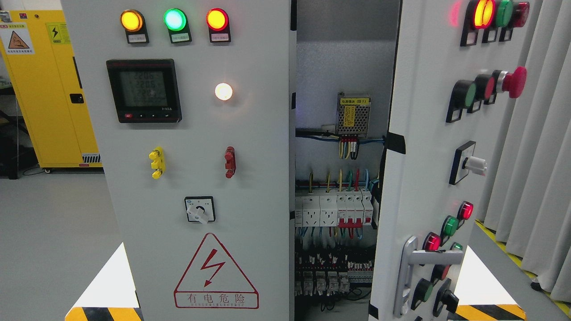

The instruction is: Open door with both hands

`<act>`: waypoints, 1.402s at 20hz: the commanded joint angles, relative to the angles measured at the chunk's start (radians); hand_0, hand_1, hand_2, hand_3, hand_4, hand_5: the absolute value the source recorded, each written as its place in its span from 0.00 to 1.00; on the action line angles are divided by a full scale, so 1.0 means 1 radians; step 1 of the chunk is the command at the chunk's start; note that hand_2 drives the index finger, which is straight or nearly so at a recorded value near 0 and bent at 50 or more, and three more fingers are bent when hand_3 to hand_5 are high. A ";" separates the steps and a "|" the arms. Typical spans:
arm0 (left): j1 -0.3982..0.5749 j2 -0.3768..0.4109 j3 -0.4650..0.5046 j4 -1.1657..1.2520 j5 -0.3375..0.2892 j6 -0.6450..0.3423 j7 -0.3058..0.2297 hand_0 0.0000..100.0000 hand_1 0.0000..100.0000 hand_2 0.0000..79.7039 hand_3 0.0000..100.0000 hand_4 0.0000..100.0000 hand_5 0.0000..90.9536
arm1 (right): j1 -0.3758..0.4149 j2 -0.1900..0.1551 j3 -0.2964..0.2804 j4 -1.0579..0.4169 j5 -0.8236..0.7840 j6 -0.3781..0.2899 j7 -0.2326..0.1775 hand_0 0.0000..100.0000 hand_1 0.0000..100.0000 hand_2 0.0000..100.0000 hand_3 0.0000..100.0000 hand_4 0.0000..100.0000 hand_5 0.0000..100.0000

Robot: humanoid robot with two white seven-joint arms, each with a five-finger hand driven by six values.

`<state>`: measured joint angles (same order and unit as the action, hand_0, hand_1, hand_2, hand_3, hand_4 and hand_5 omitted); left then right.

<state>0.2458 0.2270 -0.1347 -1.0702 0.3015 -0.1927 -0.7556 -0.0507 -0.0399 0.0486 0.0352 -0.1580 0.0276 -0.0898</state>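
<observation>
A grey electrical cabinet fills the head view. Its left door (187, 133) is closed and carries four lit lamps, a digital meter (143, 90), a rotary switch (199, 209) and a red warning triangle. The right door (424, 178) is swung open towards me, its silver lever handle (417, 267) low down. Through the gap I see the cabinet's inside (343, 178) with a power supply, breakers and coloured wiring. Neither of my hands shows in this frame.
A yellow storage cabinet (44, 89) stands at the back left on the grey floor. Grey curtains (535, 156) hang at the right, behind the open door. Yellow and black hazard tape marks the floor at both lower corners.
</observation>
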 commanded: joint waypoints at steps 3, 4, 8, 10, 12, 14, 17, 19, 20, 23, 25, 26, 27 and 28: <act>-0.049 0.288 -0.008 -0.525 0.188 0.021 -0.100 0.12 0.56 0.00 0.00 0.00 0.00 | 0.000 0.002 0.000 0.000 0.000 0.000 -0.001 0.00 0.50 0.04 0.00 0.00 0.00; -0.059 0.310 -0.010 -0.548 0.194 0.024 -0.100 0.12 0.56 0.00 0.00 0.00 0.00 | 0.000 0.002 0.000 0.000 0.000 0.000 0.001 0.00 0.50 0.04 0.00 0.00 0.00; -0.143 0.409 -0.055 -0.631 0.327 0.054 -0.102 0.12 0.56 0.00 0.00 0.00 0.00 | 0.000 0.002 0.000 0.000 0.000 0.000 0.001 0.00 0.50 0.04 0.00 0.00 0.00; -0.196 0.462 -0.092 -0.672 0.417 0.119 -0.102 0.12 0.56 0.00 0.00 0.00 0.00 | 0.000 0.002 0.000 0.000 0.000 0.000 -0.001 0.00 0.50 0.04 0.00 0.00 0.00; -0.233 0.471 -0.097 -0.709 0.462 0.174 -0.102 0.12 0.56 0.00 0.00 0.00 0.00 | 0.000 0.002 0.000 0.000 0.000 0.000 0.001 0.00 0.50 0.04 0.00 0.00 0.00; -0.295 0.471 -0.098 -0.740 0.496 0.216 -0.105 0.12 0.56 0.00 0.00 0.00 0.00 | 0.000 0.003 0.000 0.000 0.000 0.000 0.001 0.00 0.50 0.04 0.00 0.00 0.00; -0.420 0.471 -0.099 -0.754 0.615 0.307 -0.106 0.12 0.56 0.00 0.00 0.00 0.00 | 0.000 0.003 0.000 0.000 0.000 0.000 -0.001 0.00 0.50 0.04 0.00 0.00 0.00; -0.517 0.466 -0.097 -0.752 0.695 0.427 -0.105 0.12 0.56 0.00 0.00 0.00 0.00 | 0.000 0.003 0.000 0.000 0.000 0.000 0.001 0.00 0.50 0.04 0.00 0.00 0.00; -0.545 0.465 -0.097 -0.752 0.711 0.458 -0.105 0.12 0.56 0.00 0.00 0.00 0.00 | 0.000 0.003 0.000 0.000 0.000 0.000 -0.001 0.00 0.50 0.04 0.00 0.00 0.00; -0.638 0.459 -0.097 -0.752 0.723 0.495 -0.106 0.12 0.56 0.00 0.00 0.00 0.00 | 0.000 0.003 0.000 0.000 0.000 0.000 -0.001 0.00 0.50 0.04 0.00 0.00 0.00; -0.716 0.454 -0.098 -0.748 0.760 0.551 -0.105 0.12 0.56 0.00 0.00 0.00 0.00 | 0.000 0.003 0.002 0.000 0.000 0.000 -0.001 0.00 0.50 0.04 0.00 0.00 0.00; -0.762 0.437 -0.099 -0.746 0.790 0.590 -0.105 0.12 0.56 0.00 0.00 0.00 0.00 | 0.000 0.003 0.002 0.000 0.000 0.000 0.001 0.00 0.50 0.04 0.00 0.00 0.00; -0.801 0.410 -0.099 -0.741 0.806 0.633 -0.105 0.12 0.56 0.00 0.00 0.00 0.00 | 0.000 0.003 0.002 0.000 0.000 0.000 -0.001 0.00 0.50 0.04 0.00 0.00 0.00; -0.838 0.376 -0.099 -0.725 0.809 0.669 -0.105 0.12 0.56 0.00 0.00 0.00 0.00 | 0.000 0.003 0.002 0.000 0.000 0.000 -0.001 0.00 0.50 0.04 0.00 0.00 0.00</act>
<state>-0.3851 0.6308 -0.2175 -1.7365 1.0162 0.3854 -0.8623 -0.0508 -0.0373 0.0496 0.0353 -0.1580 0.0276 -0.0898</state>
